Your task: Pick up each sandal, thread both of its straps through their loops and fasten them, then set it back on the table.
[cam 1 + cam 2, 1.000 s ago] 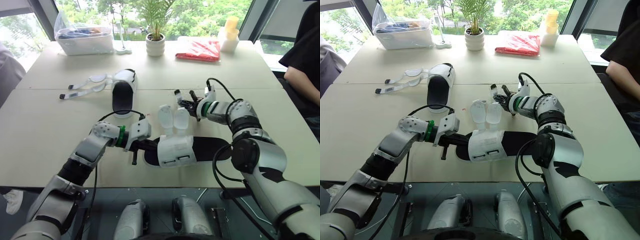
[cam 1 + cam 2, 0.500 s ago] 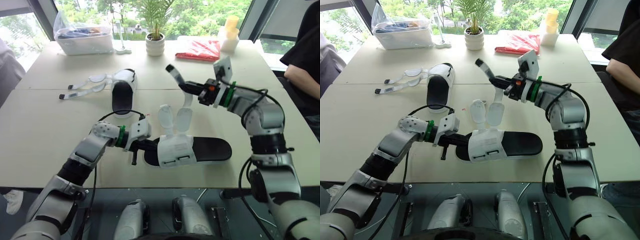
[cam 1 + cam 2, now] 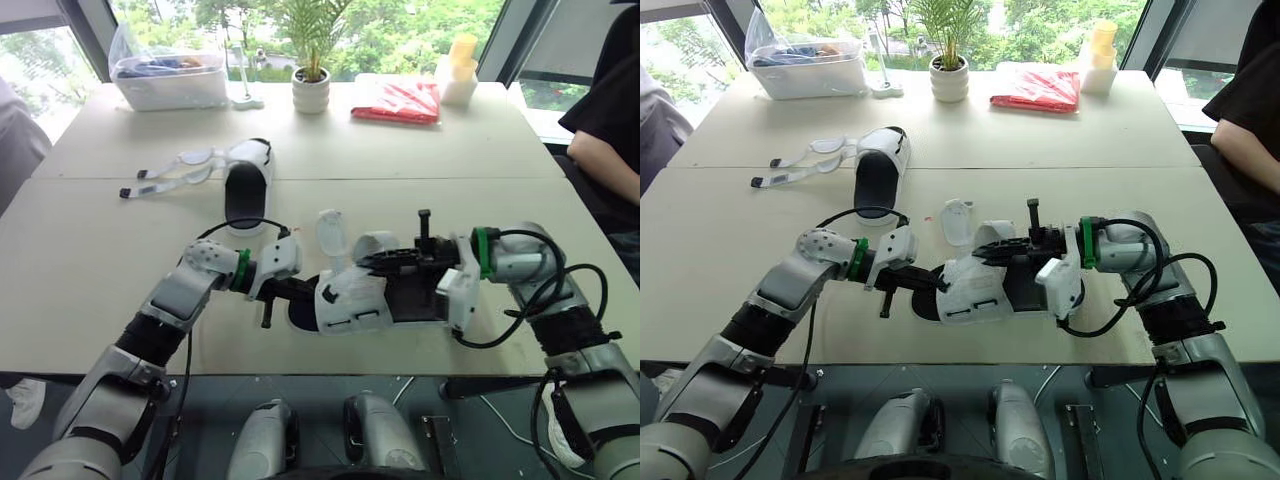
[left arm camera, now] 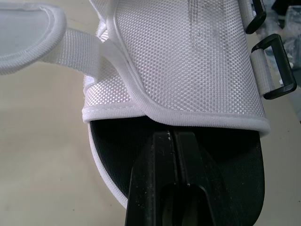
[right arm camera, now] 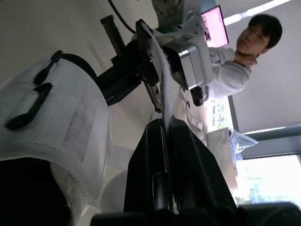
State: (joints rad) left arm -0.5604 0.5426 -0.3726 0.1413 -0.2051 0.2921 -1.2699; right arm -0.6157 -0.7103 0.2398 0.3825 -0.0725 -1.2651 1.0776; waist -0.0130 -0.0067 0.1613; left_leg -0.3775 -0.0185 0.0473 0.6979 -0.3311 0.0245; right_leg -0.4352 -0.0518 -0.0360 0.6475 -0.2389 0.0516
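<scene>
- Currently the near sandal [image 3: 350, 298] sits at the tabletop's [image 3: 90, 260] front edge, my left fingers [image 4: 155, 183] clamped shut on its toe end.
- My right fingers [image 5: 141, 165] pinch one strap [image 3: 372, 243], curled over the upper. I judge this is the threading step.
- Next I must steer the strap's tip into a black loop [image 4: 280, 93].

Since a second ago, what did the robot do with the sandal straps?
The right gripper lifted one strap off the table, then swung it down across the near sandal, still pinching it. The left gripper kept holding the sandal's end. The other strap and the far sandal stayed put.
</scene>
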